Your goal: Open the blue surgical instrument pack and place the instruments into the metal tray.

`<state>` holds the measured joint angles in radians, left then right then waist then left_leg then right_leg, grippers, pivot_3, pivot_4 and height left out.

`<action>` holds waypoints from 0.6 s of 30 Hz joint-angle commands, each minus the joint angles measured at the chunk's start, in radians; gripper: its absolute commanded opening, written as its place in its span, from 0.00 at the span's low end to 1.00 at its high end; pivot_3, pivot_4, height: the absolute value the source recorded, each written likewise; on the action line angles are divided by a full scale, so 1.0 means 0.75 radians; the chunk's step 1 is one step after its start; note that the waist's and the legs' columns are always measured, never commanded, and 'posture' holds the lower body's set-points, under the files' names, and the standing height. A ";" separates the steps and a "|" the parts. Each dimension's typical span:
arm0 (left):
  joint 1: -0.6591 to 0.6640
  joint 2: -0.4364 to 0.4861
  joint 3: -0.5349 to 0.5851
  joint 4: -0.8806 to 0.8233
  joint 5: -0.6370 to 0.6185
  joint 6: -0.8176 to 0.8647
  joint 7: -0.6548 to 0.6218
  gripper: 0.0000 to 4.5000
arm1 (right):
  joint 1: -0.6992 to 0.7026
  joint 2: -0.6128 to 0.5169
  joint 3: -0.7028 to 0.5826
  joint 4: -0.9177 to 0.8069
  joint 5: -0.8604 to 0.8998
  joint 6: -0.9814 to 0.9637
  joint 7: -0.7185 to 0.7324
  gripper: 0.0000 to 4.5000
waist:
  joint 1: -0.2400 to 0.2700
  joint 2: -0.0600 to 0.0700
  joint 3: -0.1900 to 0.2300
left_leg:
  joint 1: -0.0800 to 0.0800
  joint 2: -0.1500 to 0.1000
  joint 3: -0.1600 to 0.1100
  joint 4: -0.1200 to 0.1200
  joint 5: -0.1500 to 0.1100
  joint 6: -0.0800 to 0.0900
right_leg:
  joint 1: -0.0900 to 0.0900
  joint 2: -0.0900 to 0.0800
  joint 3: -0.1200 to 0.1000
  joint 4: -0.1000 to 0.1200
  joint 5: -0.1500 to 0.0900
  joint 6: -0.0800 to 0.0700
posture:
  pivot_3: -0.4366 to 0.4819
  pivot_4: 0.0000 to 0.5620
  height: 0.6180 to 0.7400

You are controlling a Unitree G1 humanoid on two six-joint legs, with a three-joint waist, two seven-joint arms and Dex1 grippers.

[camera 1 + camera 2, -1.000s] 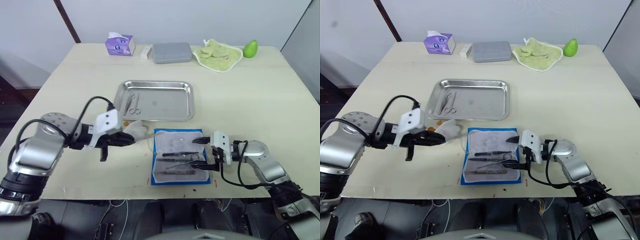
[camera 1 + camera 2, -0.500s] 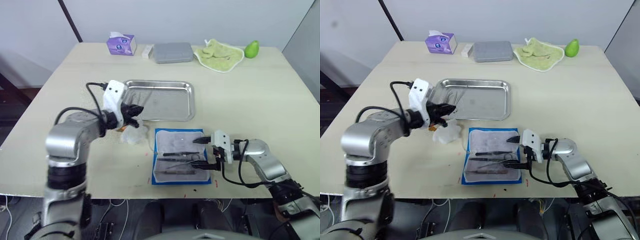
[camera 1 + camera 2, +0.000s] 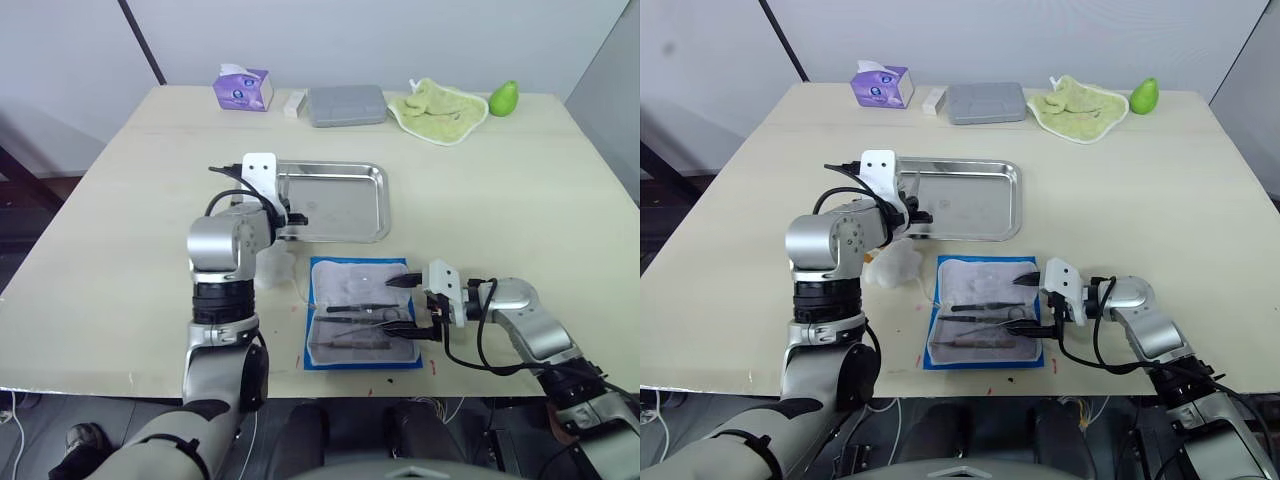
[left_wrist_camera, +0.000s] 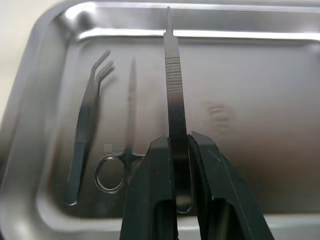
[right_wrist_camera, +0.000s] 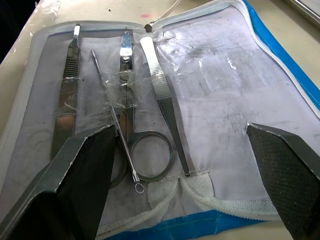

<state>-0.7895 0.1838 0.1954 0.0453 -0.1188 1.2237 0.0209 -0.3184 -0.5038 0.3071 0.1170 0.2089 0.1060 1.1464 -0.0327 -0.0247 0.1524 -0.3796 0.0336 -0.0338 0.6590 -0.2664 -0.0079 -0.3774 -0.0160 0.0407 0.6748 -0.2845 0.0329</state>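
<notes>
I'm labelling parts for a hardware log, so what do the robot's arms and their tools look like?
Both arms are rounded silver-grey metal shells with black joints and looping black cables. Each wrist carries a white block. The left tool and right tool each have two black fingers.

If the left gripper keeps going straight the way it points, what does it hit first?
Probably the tray's far rim: the left gripper holds tweezers aimed across the tray floor, though height is unclear.
</notes>
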 commanded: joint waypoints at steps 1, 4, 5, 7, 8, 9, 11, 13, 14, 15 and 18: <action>-0.044 0.007 -0.024 0.086 0.014 -0.104 -0.010 0.01 | 0.050 -0.010 0.048 0.087 -0.072 0.066 -0.023 1.00 | 0.000 0.000 0.000 | 0.000 0.000 0.000 0.000 0.000 0.000 | 0.000 0.000 0.000 0.000 0.000 0.000 | 0.48 0.27 1.00; -0.059 0.002 -0.040 0.161 0.009 -0.147 -0.023 0.01 | 0.050 -0.008 0.048 0.085 -0.074 0.067 -0.025 1.00 | 0.001 0.000 0.000 | 0.000 0.000 0.000 0.000 0.002 -0.003 | 0.000 0.000 -0.001 0.000 0.000 0.000 | 0.48 0.27 1.00; -0.061 0.004 -0.046 0.177 0.009 -0.151 -0.028 0.01 | 0.051 -0.008 0.047 0.083 -0.073 0.068 -0.027 1.00 | 0.000 0.000 0.000 | 0.000 -0.001 0.000 0.000 0.002 -0.003 | 0.000 -0.001 -0.001 0.000 0.000 0.000 | 0.48 0.27 1.00; -0.064 0.008 -0.043 0.204 0.007 -0.149 -0.031 0.01 | 0.054 -0.009 0.045 0.080 -0.073 0.068 -0.029 1.00 | 0.000 0.000 0.000 | 0.000 -0.001 0.000 0.000 0.002 -0.003 | 0.000 -0.001 -0.001 0.000 0.000 0.000 | 0.48 0.27 1.00; -0.065 0.010 -0.042 0.213 0.005 -0.153 -0.033 0.01 | 0.057 -0.010 0.045 0.078 -0.073 0.068 -0.029 1.00 | 0.000 0.000 0.000 | 0.000 -0.001 0.000 0.000 0.002 -0.003 | 0.000 -0.001 -0.001 0.000 0.000 0.000 | 0.48 0.27 1.00; -0.066 0.013 -0.046 0.218 0.005 -0.160 -0.037 0.01 | 0.059 -0.011 0.044 0.077 -0.073 0.068 -0.030 1.00 | 0.000 0.000 0.000 | 0.000 -0.001 0.000 0.000 0.002 -0.003 | 0.000 -0.001 -0.001 0.000 0.000 0.000 | 0.48 0.27 1.00; -0.067 0.013 -0.047 0.221 0.001 -0.158 -0.040 0.01 | 0.064 -0.012 0.044 0.073 -0.072 0.068 -0.032 1.00 | 0.000 0.000 0.000 | 0.000 -0.001 -0.001 0.000 0.001 -0.003 | 0.000 -0.001 -0.001 0.000 0.000 0.000 | 0.48 0.27 1.00; -0.065 0.011 -0.049 0.219 0.002 -0.152 -0.037 0.01 | 0.064 -0.012 0.044 0.073 -0.072 0.069 -0.034 1.00 | 0.000 0.000 0.000 | 0.000 -0.001 -0.001 0.000 0.002 -0.003 | 0.000 -0.001 -0.001 0.000 0.000 0.000 | 0.48 0.27 1.00; -0.063 0.007 -0.049 0.216 0.002 -0.148 -0.035 0.01 | 0.063 -0.011 0.044 0.074 -0.072 0.069 -0.034 1.00 | 0.000 0.000 0.000 | 0.000 -0.001 -0.001 0.000 0.002 -0.003 | 0.000 -0.001 -0.001 0.000 0.000 0.000 | 0.48 0.27 1.00; -0.062 0.004 -0.047 0.213 0.002 -0.146 -0.032 0.01 | 0.062 -0.010 0.045 0.076 -0.072 0.068 -0.034 1.00 | 0.000 0.000 0.000 | 0.000 -0.001 -0.001 0.000 0.002 -0.003 | 0.000 -0.001 -0.001 0.000 0.000 0.000 | 0.48 0.27 1.00; -0.057 -0.002 -0.050 0.198 0.002 -0.132 -0.027 0.01 | 0.058 -0.007 0.046 0.081 -0.072 0.066 -0.034 1.00 | 0.000 0.000 0.000 | 0.000 -0.001 -0.001 0.000 0.002 -0.003 | 0.000 -0.001 -0.001 0.000 0.000 0.000 | 0.48 0.27 1.00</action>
<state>-0.8174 0.1837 0.1640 0.2278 -0.1193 1.1265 -0.0032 -0.3102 -0.5029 0.3048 0.1094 0.2089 0.1061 1.1360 -0.0326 -0.0247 0.1524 -0.3798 0.0328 -0.0344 0.6588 -0.2651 -0.0101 -0.3774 -0.0167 0.0401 0.6749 -0.2845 0.0330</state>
